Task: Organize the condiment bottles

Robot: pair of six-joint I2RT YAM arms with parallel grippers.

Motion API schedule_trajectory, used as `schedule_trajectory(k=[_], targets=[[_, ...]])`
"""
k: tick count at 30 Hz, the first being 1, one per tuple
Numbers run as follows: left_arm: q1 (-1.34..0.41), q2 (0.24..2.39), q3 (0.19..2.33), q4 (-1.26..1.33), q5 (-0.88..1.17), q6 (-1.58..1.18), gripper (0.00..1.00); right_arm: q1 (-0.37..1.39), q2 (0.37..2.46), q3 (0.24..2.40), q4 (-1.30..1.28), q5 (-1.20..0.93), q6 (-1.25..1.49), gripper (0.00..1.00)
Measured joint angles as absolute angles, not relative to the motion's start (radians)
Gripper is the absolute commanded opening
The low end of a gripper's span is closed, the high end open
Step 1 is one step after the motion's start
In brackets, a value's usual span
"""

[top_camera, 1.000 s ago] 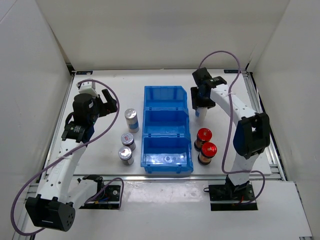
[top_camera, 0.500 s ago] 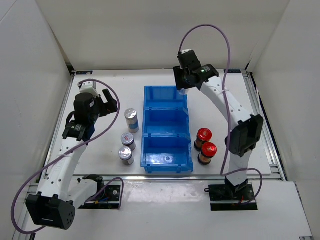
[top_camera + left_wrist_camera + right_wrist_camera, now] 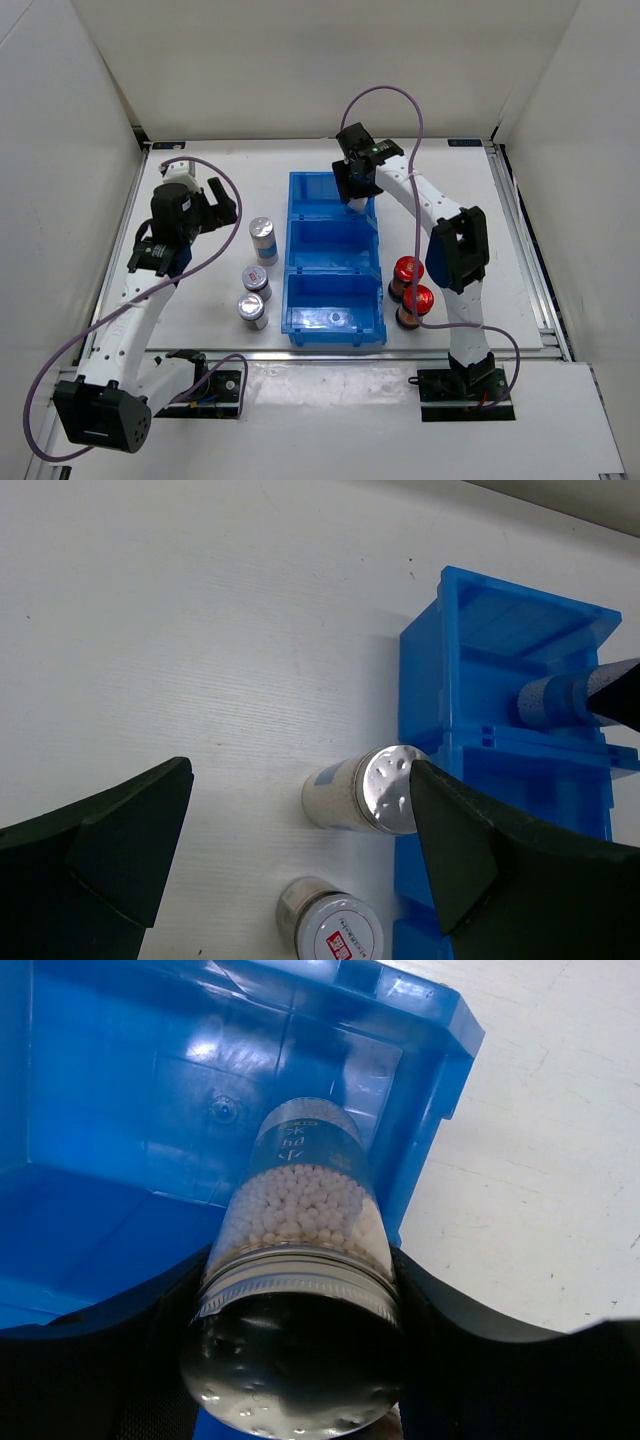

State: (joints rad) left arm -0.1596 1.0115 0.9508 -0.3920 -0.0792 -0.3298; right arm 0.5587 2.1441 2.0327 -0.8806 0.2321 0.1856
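Note:
My right gripper (image 3: 357, 187) is shut on a taller white-blue bottle (image 3: 300, 1210) with a silver cap, holding it over the far compartment of the blue bin (image 3: 333, 178). In the right wrist view the gripper (image 3: 300, 1360) clamps just below the cap. My left gripper (image 3: 215, 205) hangs open over the table, left of another white-blue bottle (image 3: 263, 240), which stands upright beside the bin. Two short grey bottles (image 3: 256, 282) (image 3: 251, 310) stand nearer the front. Two dark red-capped bottles (image 3: 407, 272) (image 3: 416, 300) stand right of the bin.
The three-compartment bin (image 3: 420, 680) runs front to back in the table's middle. White walls enclose the table on three sides. The right arm reaches across above the red-capped bottles.
The right arm has swung left with the white-blue bottle, from the table right of the bin to over the bin's far compartment. The left arm has barely moved.

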Motion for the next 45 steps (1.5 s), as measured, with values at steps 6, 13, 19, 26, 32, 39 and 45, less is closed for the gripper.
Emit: schedule_trajectory(k=[6, 13, 19, 26, 32, 39, 45], targets=[[-0.16, 1.028, 0.951, -0.392, -0.066, -0.329, 1.0, 0.558, 2.159, 2.033, -0.881, 0.224, 0.196, 0.49], [-0.16, 1.053, 0.953, -0.393, -0.053, -0.33, 1.0, 0.558, 2.178, 2.033, -0.881, 0.225, 0.204, 0.76], [-0.16, 1.082, 0.962, -0.392, -0.036, -0.33, 1.0, 0.558, 2.178, 2.11, -0.89, 0.234, 0.209, 1.0], [-0.16, 1.115, 0.962, -0.381, 0.019, -0.329, 1.0, 0.558, 2.122, 2.165, -0.925, 0.321, 0.204, 1.0], [-0.193, 1.132, 0.957, -0.321, 0.089, -0.313, 1.0, 0.558, 1.835, 2.007, -0.927, 0.394, 0.204, 1.0], [-0.283, 1.226, 0.958, -0.309, 0.116, -0.273, 1.0, 0.559, 1.427, 1.721, -0.899, 0.355, 0.208, 1.0], [-0.308, 1.32, 0.987, -0.354, 0.086, -0.263, 1.0, 0.563, 1.262, 1.503, -0.897, 0.307, 0.217, 1.0]])
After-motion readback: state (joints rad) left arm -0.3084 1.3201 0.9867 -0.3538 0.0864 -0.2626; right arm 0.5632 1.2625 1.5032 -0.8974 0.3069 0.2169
